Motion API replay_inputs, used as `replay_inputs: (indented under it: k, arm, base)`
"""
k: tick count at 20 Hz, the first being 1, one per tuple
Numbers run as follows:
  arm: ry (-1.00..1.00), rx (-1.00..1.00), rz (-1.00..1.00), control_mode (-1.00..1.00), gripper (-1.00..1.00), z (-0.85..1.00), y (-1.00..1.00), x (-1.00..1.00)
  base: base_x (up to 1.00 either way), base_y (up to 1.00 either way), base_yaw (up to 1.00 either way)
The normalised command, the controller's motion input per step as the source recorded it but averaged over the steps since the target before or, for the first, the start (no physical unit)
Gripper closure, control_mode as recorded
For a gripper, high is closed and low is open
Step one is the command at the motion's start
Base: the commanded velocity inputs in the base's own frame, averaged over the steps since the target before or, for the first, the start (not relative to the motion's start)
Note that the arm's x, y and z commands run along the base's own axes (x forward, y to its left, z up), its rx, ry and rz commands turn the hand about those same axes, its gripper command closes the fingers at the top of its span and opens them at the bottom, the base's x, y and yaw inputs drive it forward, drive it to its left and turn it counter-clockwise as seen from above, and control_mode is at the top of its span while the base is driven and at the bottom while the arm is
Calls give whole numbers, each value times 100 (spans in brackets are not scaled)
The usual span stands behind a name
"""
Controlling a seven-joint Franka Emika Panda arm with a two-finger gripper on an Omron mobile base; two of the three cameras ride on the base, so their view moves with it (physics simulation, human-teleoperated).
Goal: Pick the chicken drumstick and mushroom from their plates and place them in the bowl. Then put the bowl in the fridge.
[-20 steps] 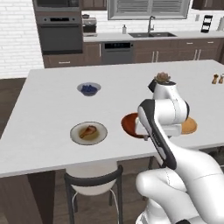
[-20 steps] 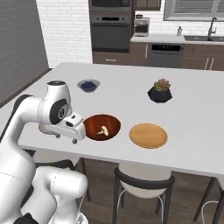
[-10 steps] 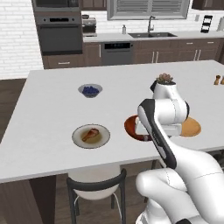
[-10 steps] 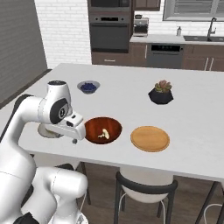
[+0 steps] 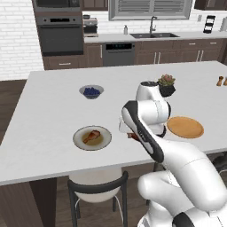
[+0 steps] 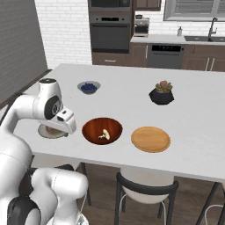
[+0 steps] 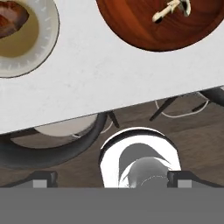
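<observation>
The chicken drumstick (image 7: 10,16) lies on the grey-rimmed plate (image 7: 41,54), which also shows as the plate (image 5: 92,138) near the counter's front edge. In the reddish-brown bowl (image 6: 102,130) rests the mushroom (image 6: 104,135), also seen as the mushroom (image 7: 173,10). The tan wooden plate (image 6: 150,139) right of the bowl is bare. My gripper (image 7: 113,179) hangs open and holds nothing, over the counter's front edge between plate and bowl. My hand (image 6: 66,122) covers part of the grey-rimmed plate. The fridge is out of view.
A small grey bowl of blueberries (image 5: 91,91) and a black succulent pot (image 6: 161,93) stand further back on the white island counter (image 5: 53,111). Stools (image 6: 145,191) sit below the front edge. Ovens and a sink line the far wall.
My arm has swung a little to the left, away from the bowl and toward the grey-rimmed plate. The gripper stays open. Nothing on the counter moved.
</observation>
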Motion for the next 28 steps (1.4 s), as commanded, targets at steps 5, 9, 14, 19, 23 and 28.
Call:
replay_inputs:
  k: [5,9,14,19,23,28]
  arm:
    - [3,0,0,-100,-100,-4,89,92]
    - [9,2,-2,-100,-100,-18,41,92]
    - [1,0,-7,-100,-100,-27,34,83]
    - [0,0,-7,-100,-100,-47,38,55]
    - [0,0,-4,-100,-100,-42,29,31]
    - [0,0,-1,-100,-100,-27,31,30]
  base:
    - [0,0,0]
    - [0,0,0]
    - [0,0,0]
    - [0,0,0]
    - [0,0,0]
    - [0,0,0]
